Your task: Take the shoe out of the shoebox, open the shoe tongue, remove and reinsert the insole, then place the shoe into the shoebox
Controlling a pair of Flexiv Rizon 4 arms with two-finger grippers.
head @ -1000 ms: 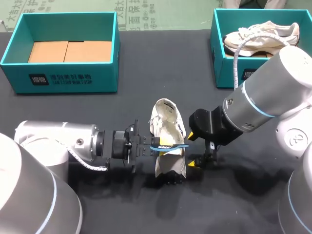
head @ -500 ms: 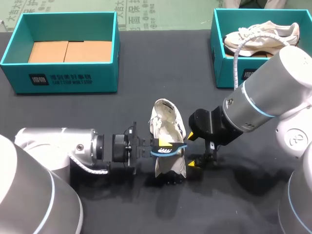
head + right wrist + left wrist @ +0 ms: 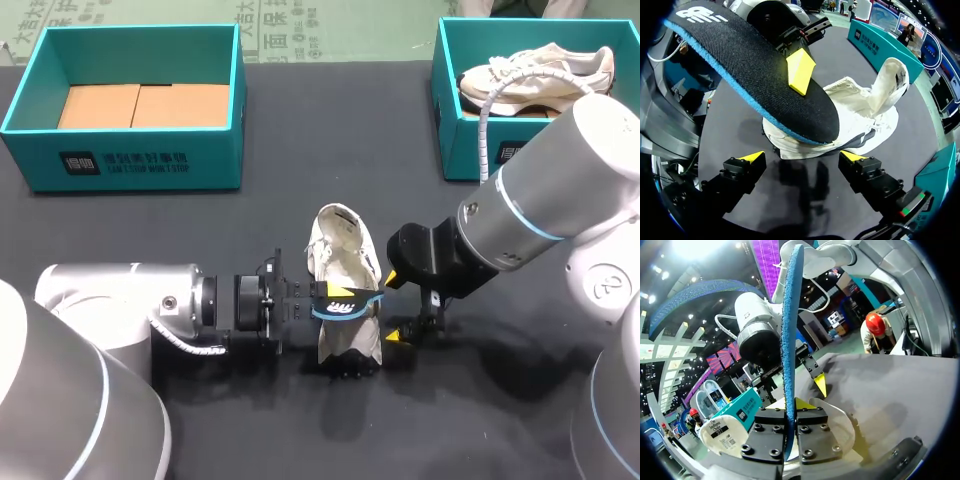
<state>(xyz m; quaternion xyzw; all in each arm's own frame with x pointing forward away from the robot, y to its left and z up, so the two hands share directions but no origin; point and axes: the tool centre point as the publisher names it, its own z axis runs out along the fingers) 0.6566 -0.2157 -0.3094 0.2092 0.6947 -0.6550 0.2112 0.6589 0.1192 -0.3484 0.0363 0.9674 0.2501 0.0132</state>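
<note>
While left pincer (image 3: 333, 298) clamps the insole (image 3: 362, 303) over the shoe (image 3: 340, 250), right pincer (image 3: 396, 308) gaping at 3 o'clock, reinsertion likely needs toe-first threading.

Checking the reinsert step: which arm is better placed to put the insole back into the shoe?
Left. The left gripper is shut on the insole, right over the shoe; the right gripper is open and empty beside the shoe.

Robot demo bench: black-clothed table (image 3: 480, 410), teal shoeboxes (image 3: 130, 165), left arm (image 3: 110, 300), right arm (image 3: 545, 190).
</note>
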